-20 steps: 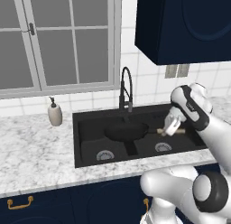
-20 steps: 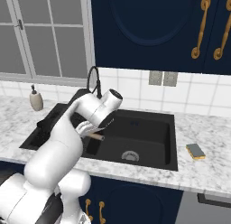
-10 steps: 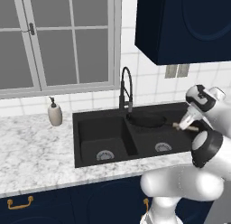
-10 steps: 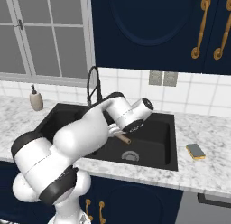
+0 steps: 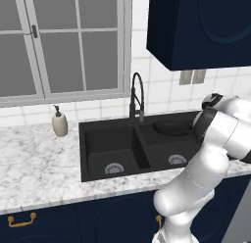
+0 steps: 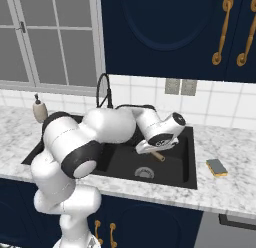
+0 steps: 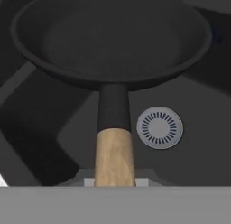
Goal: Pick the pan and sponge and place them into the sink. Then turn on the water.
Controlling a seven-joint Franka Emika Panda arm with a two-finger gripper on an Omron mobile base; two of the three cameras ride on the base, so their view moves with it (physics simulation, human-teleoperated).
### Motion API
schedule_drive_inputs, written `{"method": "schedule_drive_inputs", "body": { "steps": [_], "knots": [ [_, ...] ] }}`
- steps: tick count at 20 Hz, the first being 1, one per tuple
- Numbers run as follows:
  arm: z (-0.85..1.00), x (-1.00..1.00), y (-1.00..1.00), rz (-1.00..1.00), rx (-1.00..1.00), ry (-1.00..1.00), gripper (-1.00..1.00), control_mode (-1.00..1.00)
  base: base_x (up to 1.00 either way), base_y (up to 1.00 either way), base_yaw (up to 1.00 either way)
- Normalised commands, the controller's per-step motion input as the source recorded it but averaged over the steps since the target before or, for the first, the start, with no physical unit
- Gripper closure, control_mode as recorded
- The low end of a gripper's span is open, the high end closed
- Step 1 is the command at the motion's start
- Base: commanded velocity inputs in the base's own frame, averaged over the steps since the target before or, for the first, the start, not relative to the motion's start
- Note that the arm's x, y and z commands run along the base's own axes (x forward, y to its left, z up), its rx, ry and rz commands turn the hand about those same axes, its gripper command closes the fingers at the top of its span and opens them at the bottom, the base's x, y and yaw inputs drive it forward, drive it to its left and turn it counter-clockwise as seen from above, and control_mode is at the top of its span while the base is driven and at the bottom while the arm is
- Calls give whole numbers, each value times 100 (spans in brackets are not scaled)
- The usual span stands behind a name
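The black pan (image 7: 113, 38) hangs level over the right basin of the black sink (image 5: 112, 139). My gripper (image 7: 115, 182) is shut on its light wooden handle (image 7: 115, 155). The basin's round metal drain (image 7: 160, 127) lies below and to the right of the handle. From the right base, the handle (image 6: 158, 155) sticks out under the hand above the sink (image 6: 185, 162), and the arm hides the pan's bowl. From the left base, the pan (image 5: 171, 127) sits at the basin's far side. The yellow sponge (image 6: 217, 167) with its dark top lies on the counter right of the sink. Water is out of view.
A tall black coil-neck faucet (image 5: 136, 92) stands behind the sink's divider. A soap dispenser (image 5: 59, 123) sits on the marble counter to the left. Dark wall cabinets hang above on the right, and a window fills the left wall.
The arm has swung to the right with the pan, from over the sink's middle divider to over the right basin. The grip on the handle has held.
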Motion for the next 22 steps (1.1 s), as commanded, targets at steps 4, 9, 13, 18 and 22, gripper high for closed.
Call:
{"method": "schedule_drive_inputs", "body": {
  "steps": [4,9,13,18,22],
  "knots": [
    [-68,58,-32,-3,-20,0,100,-100,0,0,0],
    [-37,38,-22,4,-13,0,100,-100,0,0,0],
    [-31,31,-21,10,-8,0,100,-100,0,0,0],
    [-13,20,-6,14,0,0,100,-100,0,0,0],
    [-7,0,16,9,0,1,100,-100,0,0,0]
  ]
}}
